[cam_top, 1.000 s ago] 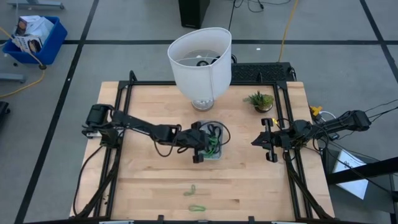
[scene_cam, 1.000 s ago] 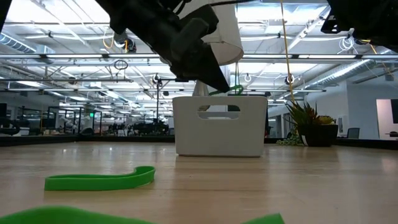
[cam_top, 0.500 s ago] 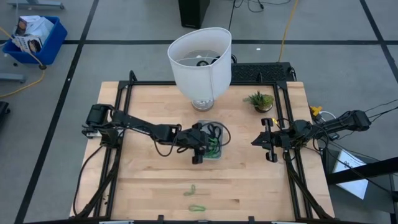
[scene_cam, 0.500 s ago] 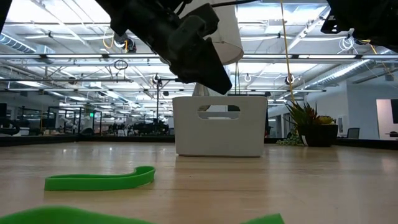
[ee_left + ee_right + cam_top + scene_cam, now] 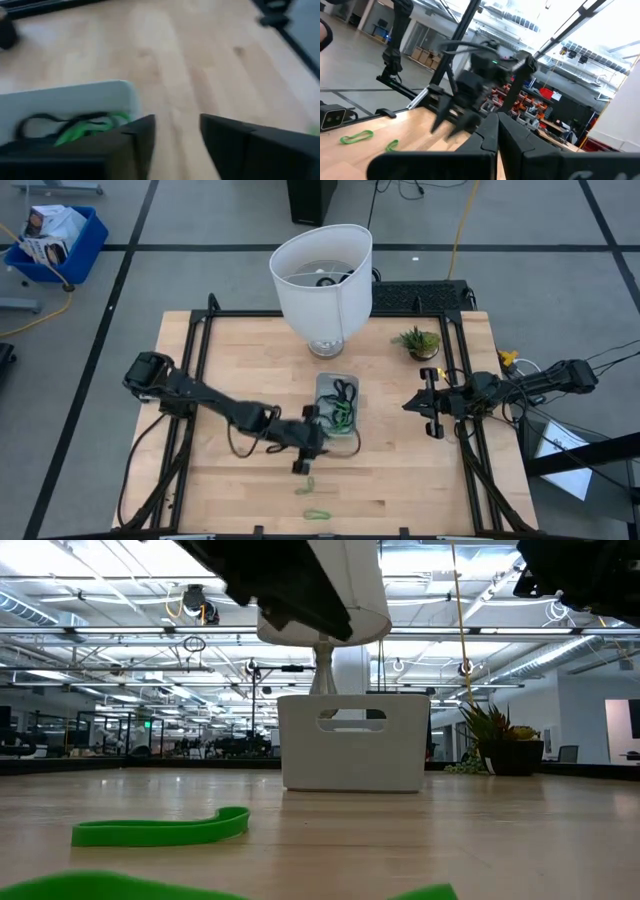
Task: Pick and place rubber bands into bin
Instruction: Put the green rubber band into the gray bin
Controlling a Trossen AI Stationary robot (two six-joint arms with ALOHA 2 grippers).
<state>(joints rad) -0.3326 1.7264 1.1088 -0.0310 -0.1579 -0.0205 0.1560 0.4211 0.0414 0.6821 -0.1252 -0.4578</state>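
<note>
The bin (image 5: 337, 402) sits mid-table and holds black and light-green rubber bands (image 5: 342, 408), also seen in the left wrist view as rubber bands (image 5: 82, 125) behind the bin's wall (image 5: 70, 97). Two green rubber bands lie flat on the wood near the front edge: one (image 5: 305, 485) and one (image 5: 318, 514); the low view shows one band (image 5: 160, 830) close up. My left gripper (image 5: 318, 442) hovers open just near-left of the bin, with nothing between its fingers (image 5: 227, 142). My right gripper (image 5: 430, 405) waits shut at the right side.
A big lamp with a white shade stands behind the bin at the far side. A small potted plant (image 5: 418, 340) is at the far right. Bare wood stretches between the bin and the front edge.
My left gripper has let go of a green rubber band over the bin, and the band has dropped in. The gripper has then drawn back from above the bin toward the table's near edge and a little left, closer to the loose green bands.
</note>
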